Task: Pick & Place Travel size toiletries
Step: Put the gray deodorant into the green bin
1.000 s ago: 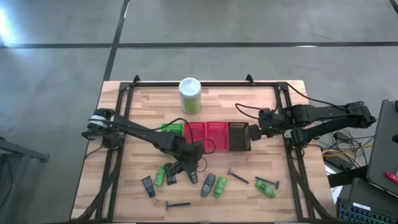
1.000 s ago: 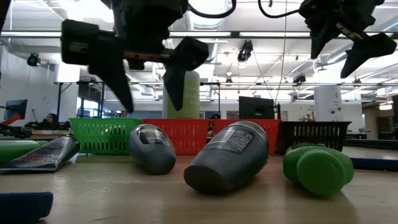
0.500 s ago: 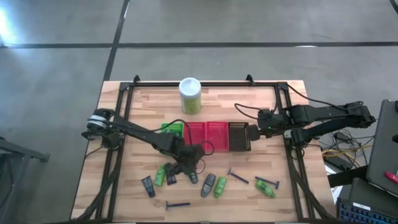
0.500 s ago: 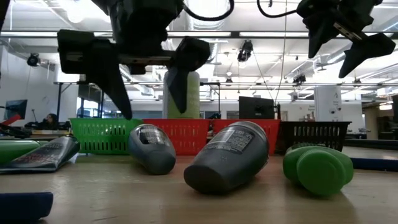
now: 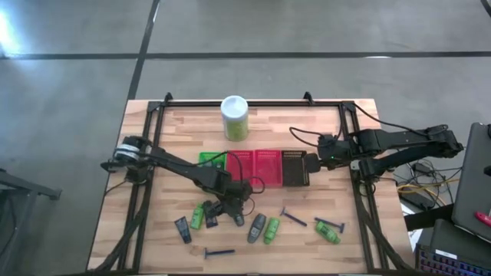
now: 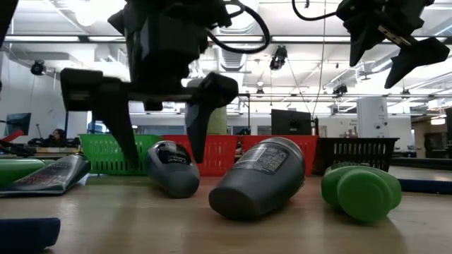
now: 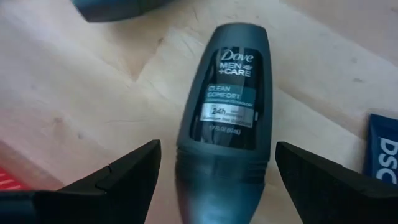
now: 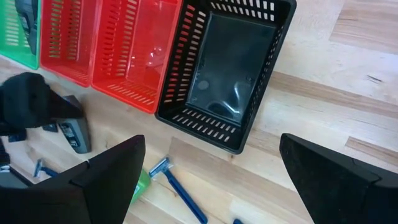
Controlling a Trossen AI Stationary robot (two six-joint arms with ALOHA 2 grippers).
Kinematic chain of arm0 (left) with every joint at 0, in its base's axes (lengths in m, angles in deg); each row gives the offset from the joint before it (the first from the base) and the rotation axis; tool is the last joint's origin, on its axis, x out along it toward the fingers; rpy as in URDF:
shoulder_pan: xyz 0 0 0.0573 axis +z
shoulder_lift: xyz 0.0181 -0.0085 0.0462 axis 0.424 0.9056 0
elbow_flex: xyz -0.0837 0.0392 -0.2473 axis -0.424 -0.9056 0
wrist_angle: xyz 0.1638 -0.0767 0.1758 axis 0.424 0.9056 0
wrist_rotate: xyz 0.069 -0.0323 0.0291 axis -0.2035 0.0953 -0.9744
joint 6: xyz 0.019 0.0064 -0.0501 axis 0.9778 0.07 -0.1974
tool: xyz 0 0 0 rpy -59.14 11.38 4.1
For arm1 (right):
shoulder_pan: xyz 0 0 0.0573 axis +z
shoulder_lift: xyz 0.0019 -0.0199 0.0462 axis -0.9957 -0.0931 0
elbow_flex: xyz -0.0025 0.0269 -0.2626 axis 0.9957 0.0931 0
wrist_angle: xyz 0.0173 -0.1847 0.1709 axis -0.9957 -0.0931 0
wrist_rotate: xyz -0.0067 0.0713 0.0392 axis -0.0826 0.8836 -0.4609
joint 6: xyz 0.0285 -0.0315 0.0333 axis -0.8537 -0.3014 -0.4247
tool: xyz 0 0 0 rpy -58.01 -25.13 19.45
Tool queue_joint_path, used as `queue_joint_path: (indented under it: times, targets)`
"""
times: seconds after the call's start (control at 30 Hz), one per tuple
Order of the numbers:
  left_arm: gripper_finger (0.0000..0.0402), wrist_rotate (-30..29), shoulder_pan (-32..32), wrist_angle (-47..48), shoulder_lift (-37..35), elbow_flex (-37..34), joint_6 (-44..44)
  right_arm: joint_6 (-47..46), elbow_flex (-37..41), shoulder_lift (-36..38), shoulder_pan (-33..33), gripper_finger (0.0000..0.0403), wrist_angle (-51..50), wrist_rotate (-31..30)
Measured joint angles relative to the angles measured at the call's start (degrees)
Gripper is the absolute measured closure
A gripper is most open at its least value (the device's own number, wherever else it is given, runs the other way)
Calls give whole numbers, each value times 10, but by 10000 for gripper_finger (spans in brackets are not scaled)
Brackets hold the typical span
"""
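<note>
left gripper [image 6: 159, 144] hangs with jaws wide open astride the grey deodorant tube [image 7: 225, 118], not gripping.

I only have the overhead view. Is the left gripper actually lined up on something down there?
Observer: Yes. The left wrist view shows the left gripper open, with a grey roll-on lying between its fingers.
Operator: Which product?
Observer: The label reads Dove Men+Care, Clean Comfort.
Operator: Is the black basket free?
Observer: In the right wrist view, nothing shows inside the black basket.
</note>
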Motion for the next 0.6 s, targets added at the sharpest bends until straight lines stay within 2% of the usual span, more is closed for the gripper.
queue_joint_path:
  times: [0.23, 0.6]
  targets:
    - [94, -1, 0, 0, 7, 1, -2, 0, 0, 0, 0, 35, 0, -4]
    - [187, -1, 0, 0, 7, 1, -3, 6, 1, 0, 0, 35, -1, -6]
